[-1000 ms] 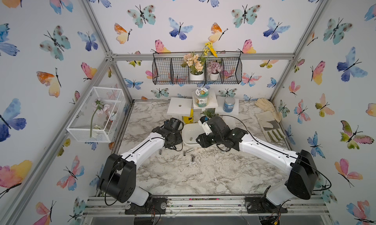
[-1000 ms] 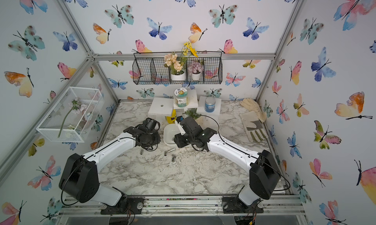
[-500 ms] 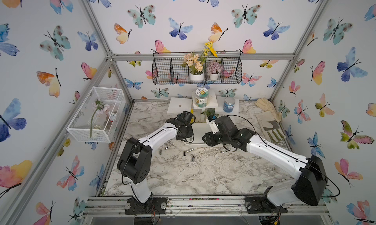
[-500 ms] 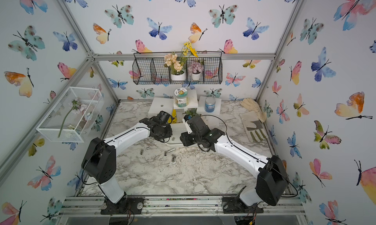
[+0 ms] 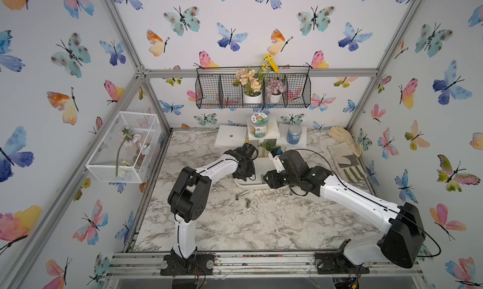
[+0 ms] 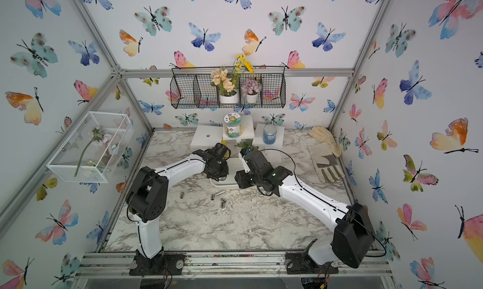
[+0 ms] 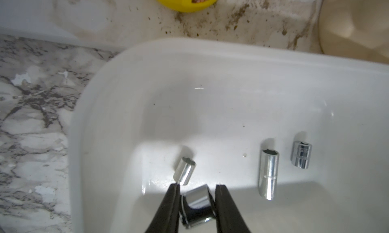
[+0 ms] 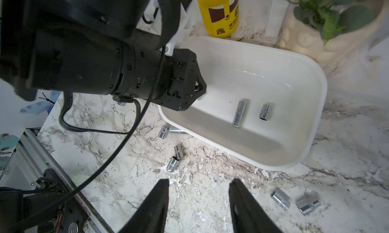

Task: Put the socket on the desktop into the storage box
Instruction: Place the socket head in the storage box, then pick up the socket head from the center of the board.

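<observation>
In a top view the left end effector (image 5: 244, 173) hung over the storage box (image 5: 251, 186). Left wrist view: it was clamped on a socket (image 7: 196, 200), three more sockets (image 7: 268, 175) in the box beyond its tips. Right wrist view: the right end effector (image 8: 199, 192) stood apart above the bench (image 8: 130, 175), loose sockets (image 8: 172, 164) ahead.

Left tool (image 7: 197, 185) clamped, right tool (image 8: 199, 180) agape
</observation>
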